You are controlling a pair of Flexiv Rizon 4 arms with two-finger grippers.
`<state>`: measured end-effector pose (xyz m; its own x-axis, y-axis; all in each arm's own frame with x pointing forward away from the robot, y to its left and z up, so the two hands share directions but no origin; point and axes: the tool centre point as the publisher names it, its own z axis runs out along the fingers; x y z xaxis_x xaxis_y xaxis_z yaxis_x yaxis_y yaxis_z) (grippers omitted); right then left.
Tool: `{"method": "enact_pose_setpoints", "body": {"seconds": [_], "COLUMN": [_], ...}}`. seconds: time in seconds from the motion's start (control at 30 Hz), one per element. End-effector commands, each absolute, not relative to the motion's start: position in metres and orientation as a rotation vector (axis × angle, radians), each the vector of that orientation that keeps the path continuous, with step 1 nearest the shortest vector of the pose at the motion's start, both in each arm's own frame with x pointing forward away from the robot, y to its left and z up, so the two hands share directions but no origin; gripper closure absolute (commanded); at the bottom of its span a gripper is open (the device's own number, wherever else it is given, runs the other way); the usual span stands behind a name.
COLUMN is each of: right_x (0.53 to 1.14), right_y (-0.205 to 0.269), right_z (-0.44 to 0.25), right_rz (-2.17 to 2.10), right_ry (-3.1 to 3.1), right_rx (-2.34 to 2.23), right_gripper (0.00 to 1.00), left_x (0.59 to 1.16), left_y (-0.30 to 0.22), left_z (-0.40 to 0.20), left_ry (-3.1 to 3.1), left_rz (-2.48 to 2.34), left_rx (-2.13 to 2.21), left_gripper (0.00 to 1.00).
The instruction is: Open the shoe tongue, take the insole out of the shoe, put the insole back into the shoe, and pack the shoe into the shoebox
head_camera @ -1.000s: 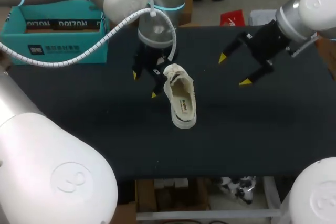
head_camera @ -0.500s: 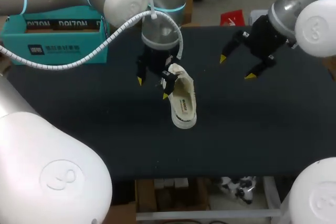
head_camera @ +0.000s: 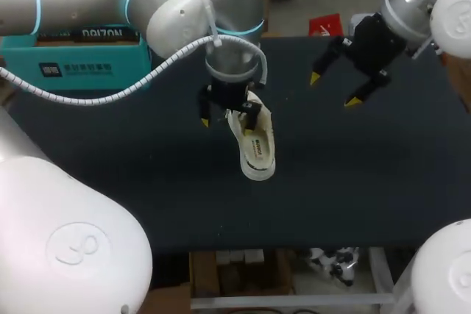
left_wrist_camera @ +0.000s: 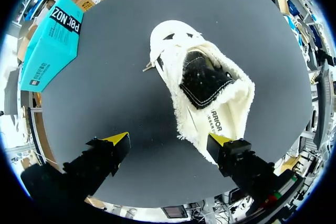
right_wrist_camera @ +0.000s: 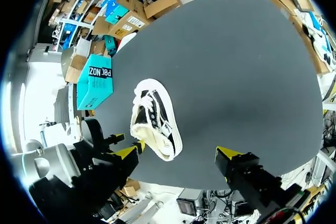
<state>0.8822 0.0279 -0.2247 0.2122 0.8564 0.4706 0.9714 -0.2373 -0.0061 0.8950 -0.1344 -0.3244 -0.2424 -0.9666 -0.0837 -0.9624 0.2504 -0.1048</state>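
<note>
- Shoe is a black-and-white low-top with a fuzzy lining. It lies sole-down in the middle of the dark surface, toe toward the far edge.
- It looks light. I'd expect the upper and collar to be soft and collapse under a pinch, while the sole gives the only stiff line.
- The fuzzy fabric should give decent friction, so slip risk is low. The likelier problem is that the shoe skates on the surface if pushed from one side.
- Best holds, as I judge it:
  - pinch the tongue edge or collar rim to open it
  - take the insole by its heel end, where it shows in the opening
  - grip across the sole sidewalls to lift the shoe for packing
- I can't clearly separate the tongue from the dark interior in the left wrist view.
- Left tool is open and holds nothing, low over the shoe's heel half.
- In its wrist view, one finger is at the shoe's side by the heel end and the other is over bare surface beside the shoe. I can't tell if either touches.
- Right tool is open and empty, over the far right of the surface, well apart from the shoe.
- Teal shoebox sits at the far left of the surface, apart from the shoe.
</note>
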Motion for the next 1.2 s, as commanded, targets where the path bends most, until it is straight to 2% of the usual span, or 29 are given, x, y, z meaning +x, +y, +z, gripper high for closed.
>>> {"method": "enact_pose_setpoints", "body": {"seconds": [0.03, 0.4, 0.43, 0.47, 0.5, 0.57, 0.67, 0.7, 0.73, 1.2], "right_x": [0.881, 0.876, 0.876, 0.875, 0.875, 0.874, 0.873, 0.873, 0.873, 0.869], "right_y": [0.029, 0.015, 0.016, 0.017, 0.018, 0.016, 0.014, 0.012, 0.011, -0.013], "right_z": [-0.221, -0.213, -0.212, -0.212, -0.212, -0.213, -0.213, -0.213, -0.213, -0.218], "right_rz": [-0.543, -0.561, -0.536, -0.515, -0.493, -0.455, -0.434, -0.436, -0.428, -0.460], "right_ry": [-1.763, -2.014, -2.053, -2.098, -2.130, -2.188, -2.255, -2.275, -2.295, -2.539], "right_rx": [-2.193, -2.079, -2.067, -2.041, -2.023, -2.002, -1.956, -1.937, -1.924, -1.673], "right_gripper": [0.00, 0.00, 0.00, 0.00, 0.00, 0.00, 0.00, 0.00, 0.00, 0.00], "left_x": [0.898, 0.918, 0.920, 0.922, 0.924, 0.927, 0.929, 0.930, 0.930, 0.920], "left_y": [-0.128, -0.135, -0.136, -0.138, -0.139, -0.142, -0.146, -0.148, -0.149, -0.159], "left_z": [-0.330, -0.341, -0.341, -0.341, -0.342, -0.343, -0.344, -0.345, -0.345, -0.346], "left_ry": [2.388, 2.379, 2.367, 2.366, 2.375, 2.379, 2.382, 2.385, 2.384, 2.358], "left_rz": [-0.093, -0.156, -0.157, -0.152, -0.158, -0.157, -0.158, -0.157, -0.155, -0.113], "left_rx": [-1.850, -1.960, -1.973, -1.974, -1.981, -1.990, -1.997, -1.999, -2.002, -2.068], "left_gripper": [0.00, 0.00, 0.03, 0.19, 0.29, 0.56, 0.71, 0.91, 1.00, 1.00]}}
